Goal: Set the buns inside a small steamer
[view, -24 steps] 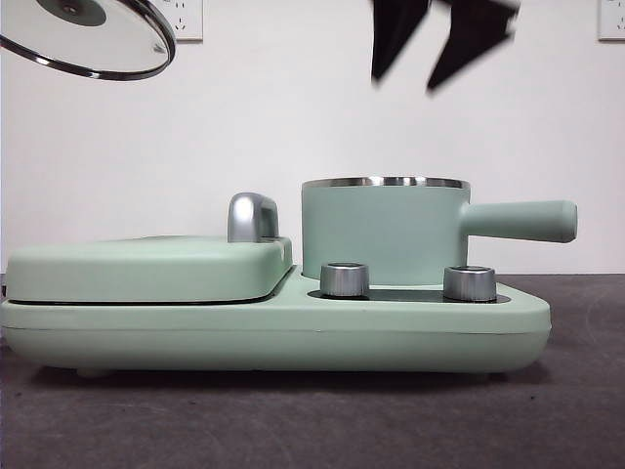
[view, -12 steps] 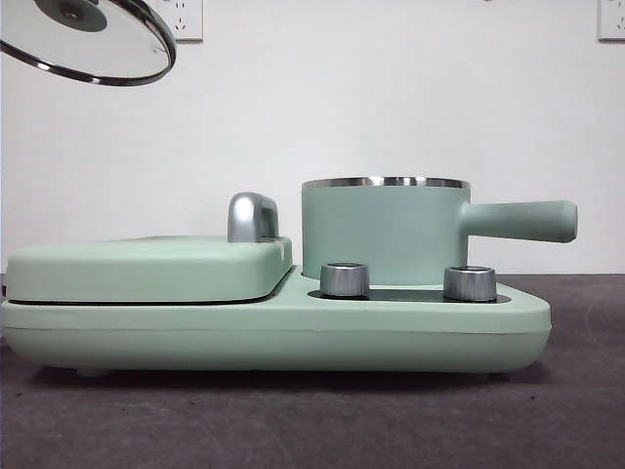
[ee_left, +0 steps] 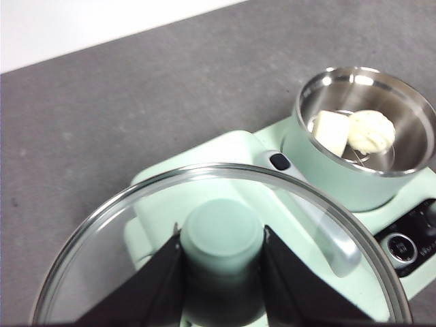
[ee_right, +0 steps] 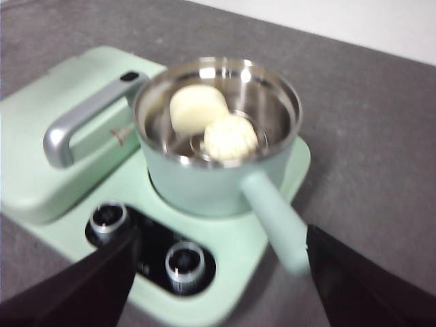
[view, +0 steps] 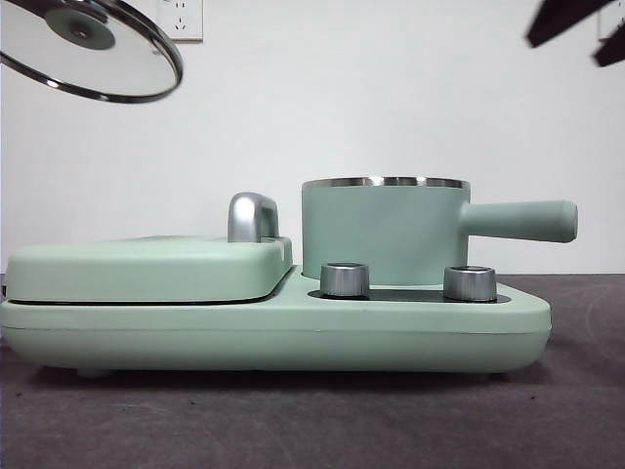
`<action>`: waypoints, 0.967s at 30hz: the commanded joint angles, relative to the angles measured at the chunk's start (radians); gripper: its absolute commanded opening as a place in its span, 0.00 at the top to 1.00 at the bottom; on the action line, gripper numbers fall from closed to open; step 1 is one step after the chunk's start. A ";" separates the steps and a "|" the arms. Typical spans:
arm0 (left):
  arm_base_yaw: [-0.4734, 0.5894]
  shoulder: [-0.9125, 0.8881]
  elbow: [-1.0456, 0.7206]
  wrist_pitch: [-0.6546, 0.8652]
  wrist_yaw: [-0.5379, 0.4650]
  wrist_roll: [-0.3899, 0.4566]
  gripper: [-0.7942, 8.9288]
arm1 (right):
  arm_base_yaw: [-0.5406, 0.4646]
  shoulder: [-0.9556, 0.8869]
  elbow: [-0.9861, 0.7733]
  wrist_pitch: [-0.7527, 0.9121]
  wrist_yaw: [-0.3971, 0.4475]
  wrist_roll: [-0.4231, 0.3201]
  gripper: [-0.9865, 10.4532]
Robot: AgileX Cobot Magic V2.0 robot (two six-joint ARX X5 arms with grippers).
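Setting: dark grey desk (view: 312, 430) carrying a mint-green cooking appliance (view: 293, 332) with two steel dials (view: 345, 279) at its front.
Small steamer: mint-green round pot with a steel rim and a straight side handle (view: 386, 230), standing uncovered on the dial side of the appliance base.
Buns: smooth cream-white loaf-shaped bun (ee_right: 197, 107) and ridged twisted cream-white bun (ee_right: 230, 137), both resting inside the pot on its steel floor, touching each other; also visible through the open pot mouth from the left wrist.
Griddle: flat mint-green hinged plate with a chrome handle (view: 146, 269), closed, beside the pot.
Lid: round glass lid with a steel edge and a green knob (ee_left: 221, 235), raised in the air, tilted, off to the griddle side and well clear of the pot.
Left end effector (ee_left: 223, 253): jaws closed tight on the green knob, carrying the glass lid.
Right end effector (ee_right: 218, 272): jaws spread wide, nothing between them, high above the pot's handle side; seen only as dark tips at a top corner of the front view.
Step in hand: apparently both buns delivered, pot awaiting its cover.
Next move, as a judgement: lid brought across over the steel rim, levelled, lowered to seat evenly, knob then released.
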 commanded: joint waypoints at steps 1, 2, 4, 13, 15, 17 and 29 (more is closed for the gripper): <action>-0.033 0.033 0.018 0.040 0.010 0.005 0.90 | 0.010 -0.058 0.007 -0.054 0.022 0.039 0.58; -0.047 0.047 0.018 0.050 0.013 0.003 0.90 | 0.010 -0.072 0.007 -0.066 0.027 0.043 0.58; -0.083 0.079 0.018 0.080 0.014 -0.018 0.90 | 0.010 -0.106 0.007 -0.080 0.044 0.053 0.58; -0.259 0.270 0.018 0.371 0.015 -0.092 0.90 | 0.010 -0.150 0.007 -0.077 0.076 0.058 0.58; -0.291 0.309 0.018 0.443 0.014 -0.107 0.90 | 0.010 -0.148 0.007 -0.071 0.076 0.063 0.58; -0.324 0.354 0.018 0.526 0.014 -0.112 0.90 | 0.010 -0.147 0.007 -0.064 0.076 0.069 0.58; -0.412 0.551 0.022 0.891 -0.006 -0.117 0.90 | 0.010 -0.147 0.007 -0.065 0.075 0.082 0.58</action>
